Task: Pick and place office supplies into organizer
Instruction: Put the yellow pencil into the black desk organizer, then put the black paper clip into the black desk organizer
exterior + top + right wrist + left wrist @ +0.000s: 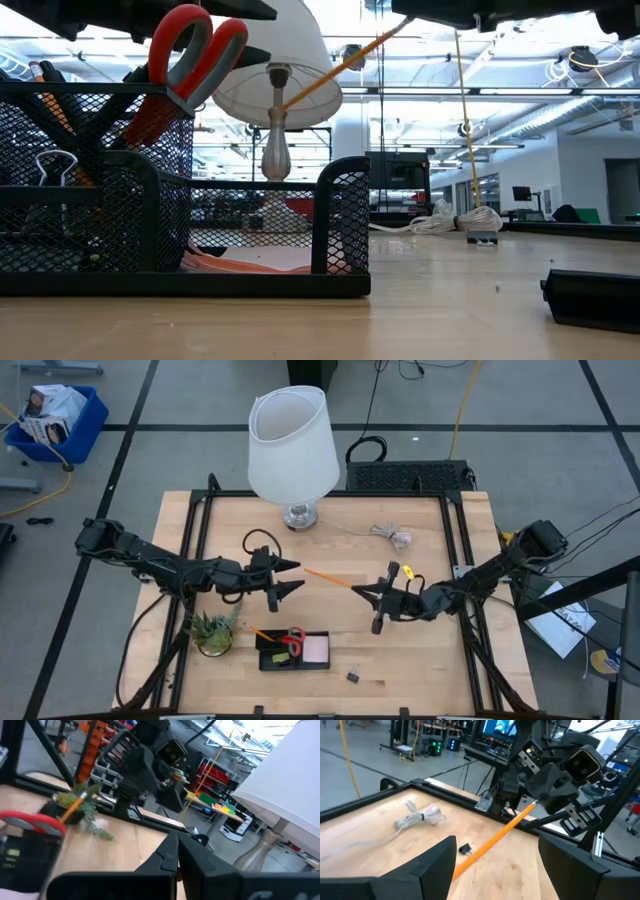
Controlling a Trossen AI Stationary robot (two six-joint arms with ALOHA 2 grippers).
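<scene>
Above the table's middle, both arms reach inward: the left gripper [292, 578] stands released, and the right gripper [366, 593] is clenched on one end of the orange pencil [328, 577]. That pencil slants between the two claws, its free end near the left fingers [427, 865], well above the organizer [294, 650].

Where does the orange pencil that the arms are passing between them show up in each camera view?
High view: the orange pencil lies mid-table between the left tool and right tool.
Low view: the pencil slants across the upper middle, in front of the lamp.
Left wrist view: it runs diagonally through the centre.
Right wrist view: not in it.
Shared landmark: the lamp.
</scene>
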